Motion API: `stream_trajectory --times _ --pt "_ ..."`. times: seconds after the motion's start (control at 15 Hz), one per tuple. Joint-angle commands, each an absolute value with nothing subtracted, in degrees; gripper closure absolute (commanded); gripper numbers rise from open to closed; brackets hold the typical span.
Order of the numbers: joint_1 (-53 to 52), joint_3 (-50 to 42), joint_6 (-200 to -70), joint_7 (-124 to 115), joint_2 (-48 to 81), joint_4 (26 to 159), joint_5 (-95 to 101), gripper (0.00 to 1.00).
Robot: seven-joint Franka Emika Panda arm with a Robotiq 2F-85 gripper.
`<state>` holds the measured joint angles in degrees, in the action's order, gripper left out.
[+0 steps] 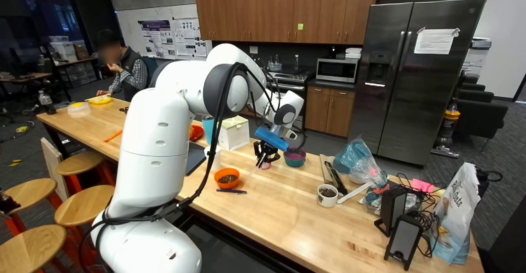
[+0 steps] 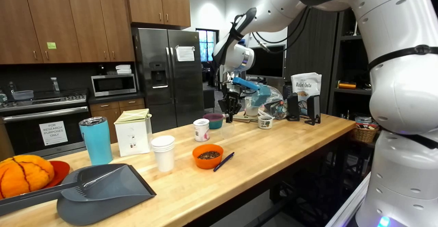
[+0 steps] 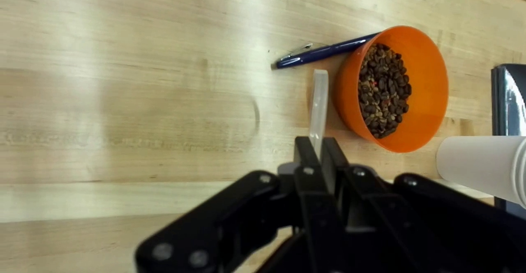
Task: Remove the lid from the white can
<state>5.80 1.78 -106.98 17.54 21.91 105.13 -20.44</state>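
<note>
The white can (image 2: 201,130), squat with pink marks on its label, stands upright on the table in an exterior view. Only a pinkish lower part of the can (image 1: 266,165) shows behind my gripper (image 1: 261,165) in an exterior view. The can does not show in the wrist view. My gripper (image 3: 315,143) is shut on a thin translucent lid (image 3: 319,104), seen edge-on and pointing down. The lid (image 2: 227,130) also shows faintly below the gripper (image 2: 229,119), apart from the can and beside it, above the table.
An orange bowl of beans (image 2: 207,156) and a blue pen (image 2: 224,161) lie near the gripper. A teal-purple bowl (image 2: 213,121) stands behind the can. Stacked white cups (image 2: 164,153), a white box (image 2: 133,133) and a printed cup (image 2: 265,122) stand around.
</note>
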Motion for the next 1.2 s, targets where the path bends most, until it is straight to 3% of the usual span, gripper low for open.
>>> stream_trajectory --times 0.0,0.47,1.13 --pt "5.16 1.31 -108.37 16.45 22.26 105.31 -17.90 0.98" --pt "4.33 1.05 -112.26 13.80 23.89 105.36 -12.57 0.98" --pt "6.84 5.01 -128.73 24.81 26.36 106.46 -15.92 0.98"
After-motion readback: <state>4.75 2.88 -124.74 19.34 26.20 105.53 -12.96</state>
